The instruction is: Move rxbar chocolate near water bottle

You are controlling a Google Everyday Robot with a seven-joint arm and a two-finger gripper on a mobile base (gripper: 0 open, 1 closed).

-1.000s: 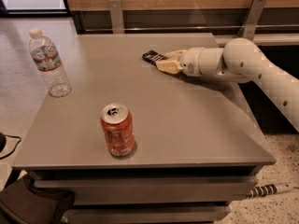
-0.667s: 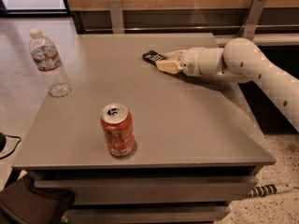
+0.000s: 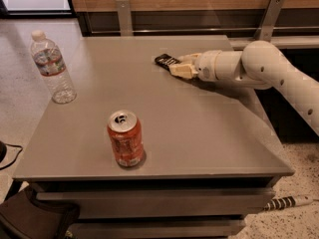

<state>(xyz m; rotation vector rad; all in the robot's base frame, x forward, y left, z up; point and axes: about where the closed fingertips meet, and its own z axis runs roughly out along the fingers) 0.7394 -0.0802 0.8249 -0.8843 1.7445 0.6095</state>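
Observation:
The rxbar chocolate (image 3: 164, 60), a small flat black bar with white lettering, lies on the grey table (image 3: 199, 133) at the back, right of centre. My gripper (image 3: 180, 65) reaches in from the right, low over the table, and its fingers (image 3: 182, 71) are closed around the bar's right end. The bar's left end sticks out of the gripper. The water bottle (image 3: 51, 67), clear with a white cap and a red-and-white label, stands upright at the table's far left edge, well away from the bar.
An orange soda can (image 3: 125, 138) stands upright near the table's front, left of centre. A wooden wall with metal brackets (image 3: 123, 15) runs behind the table. A dark bag (image 3: 35, 218) lies on the floor at the front left.

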